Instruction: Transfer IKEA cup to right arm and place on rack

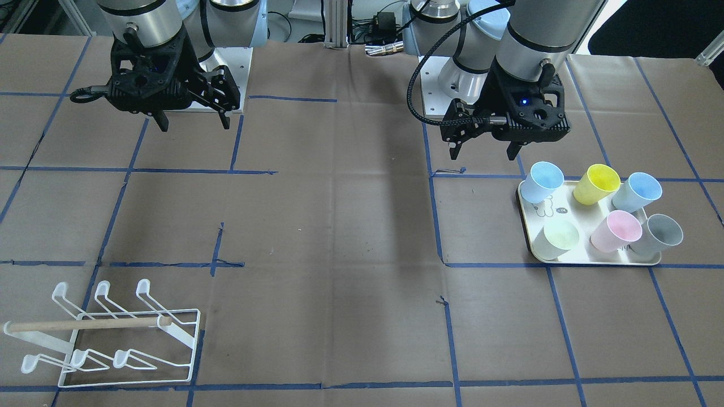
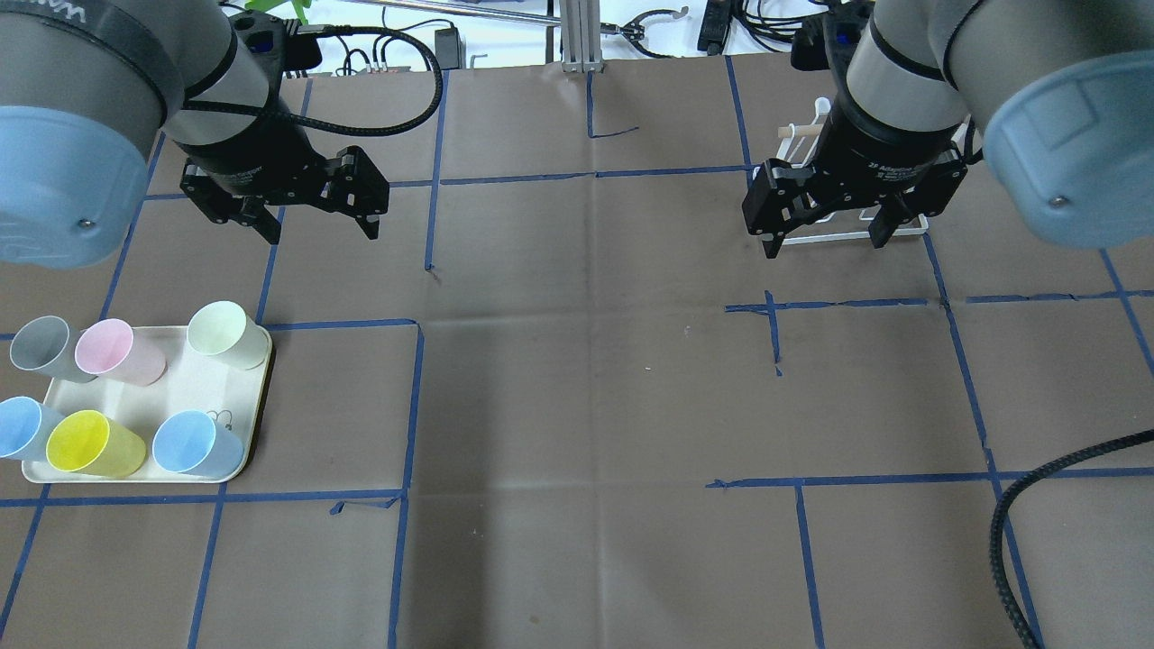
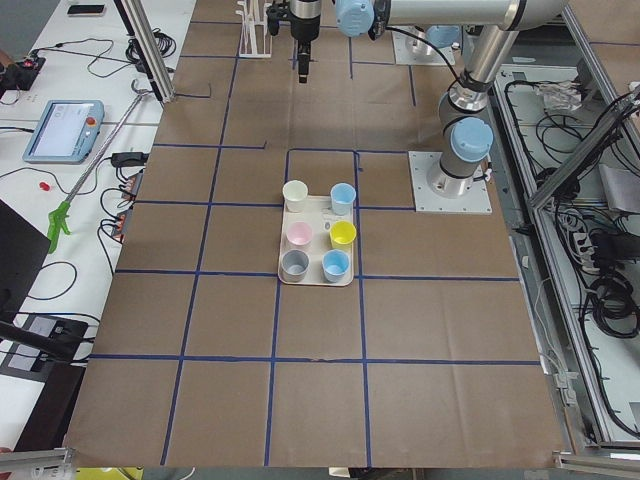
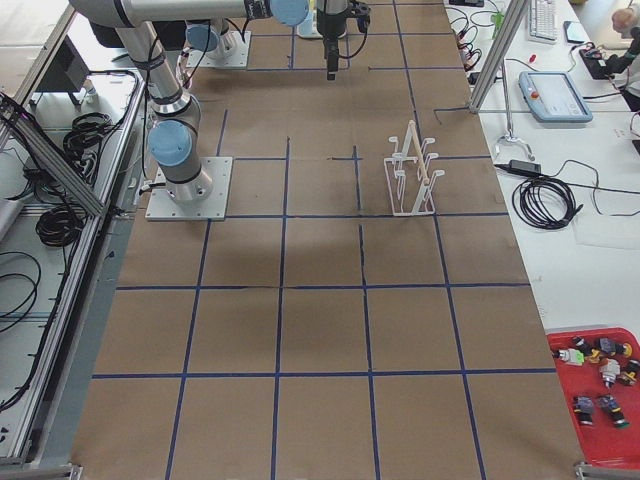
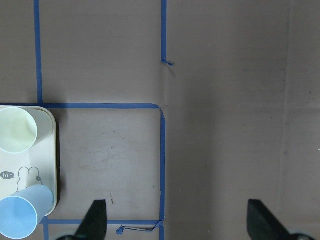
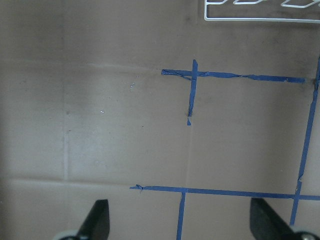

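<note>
Above the table (image 2: 577, 406), left tool (image 2: 323, 234) gapes; right tool (image 2: 822, 246) likewise.

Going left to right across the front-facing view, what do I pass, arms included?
rack → right gripper, jaws apart and empty → left gripper, jaws apart and empty → tray holding six cups.

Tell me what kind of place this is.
Most likely a robotics lab work cell: a left arm and right arm bolted to a table gridded in blue tape, with a teach pendant alongside.
</note>
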`<state>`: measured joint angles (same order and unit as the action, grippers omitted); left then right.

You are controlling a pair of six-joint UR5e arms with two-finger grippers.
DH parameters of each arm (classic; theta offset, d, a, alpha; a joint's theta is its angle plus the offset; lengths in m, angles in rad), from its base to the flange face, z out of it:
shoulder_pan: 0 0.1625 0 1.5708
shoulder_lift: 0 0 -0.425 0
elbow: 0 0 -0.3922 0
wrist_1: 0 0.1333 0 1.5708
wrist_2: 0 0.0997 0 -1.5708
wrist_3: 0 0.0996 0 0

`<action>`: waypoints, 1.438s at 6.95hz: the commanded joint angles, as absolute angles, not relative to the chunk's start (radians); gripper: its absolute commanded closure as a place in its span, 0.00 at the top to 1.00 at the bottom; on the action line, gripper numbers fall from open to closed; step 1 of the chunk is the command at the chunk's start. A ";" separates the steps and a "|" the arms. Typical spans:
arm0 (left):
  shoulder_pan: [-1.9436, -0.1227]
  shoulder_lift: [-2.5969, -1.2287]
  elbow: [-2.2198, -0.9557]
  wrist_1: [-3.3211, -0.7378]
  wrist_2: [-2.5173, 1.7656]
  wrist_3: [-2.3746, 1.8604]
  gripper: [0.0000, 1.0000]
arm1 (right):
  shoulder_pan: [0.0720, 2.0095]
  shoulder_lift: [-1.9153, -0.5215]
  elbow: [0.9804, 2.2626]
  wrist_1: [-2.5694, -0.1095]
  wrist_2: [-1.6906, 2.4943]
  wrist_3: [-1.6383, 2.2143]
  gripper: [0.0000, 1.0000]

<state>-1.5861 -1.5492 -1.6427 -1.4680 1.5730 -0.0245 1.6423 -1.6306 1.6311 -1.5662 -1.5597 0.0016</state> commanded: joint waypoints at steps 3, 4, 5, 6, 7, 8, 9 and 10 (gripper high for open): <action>-1.586 -1.546 -1.657 -1.467 1.568 -0.025 1.00 | 1.641 -1.628 1.631 -1.566 -1.559 0.002 1.00; -1.588 -1.542 -1.663 -1.466 1.566 -0.025 1.00 | 1.641 -1.628 1.631 -1.566 -1.559 0.002 1.00; -1.586 -1.545 -1.661 -1.463 1.566 -0.025 1.00 | 1.641 -1.628 1.631 -1.566 -1.559 0.002 1.00; -1.572 -1.546 -1.661 -1.459 1.566 -0.022 1.00 | 1.641 -1.628 1.631 -1.566 -1.559 0.002 1.00; -1.521 -1.543 -1.664 -1.468 1.569 0.009 1.00 | 1.641 -1.628 1.631 -1.566 -1.559 0.002 1.00; -1.434 -1.536 -1.675 -1.474 1.574 0.082 1.00 | 1.643 -1.629 1.632 -1.566 -1.559 0.002 1.00; -1.349 -1.534 -1.693 -1.476 1.577 0.134 1.00 | 1.641 -1.631 1.635 -1.566 -1.559 0.000 1.00; -1.263 -1.534 -1.716 -1.474 1.578 0.238 1.00 | 1.641 -1.632 1.637 -1.566 -1.559 0.000 1.00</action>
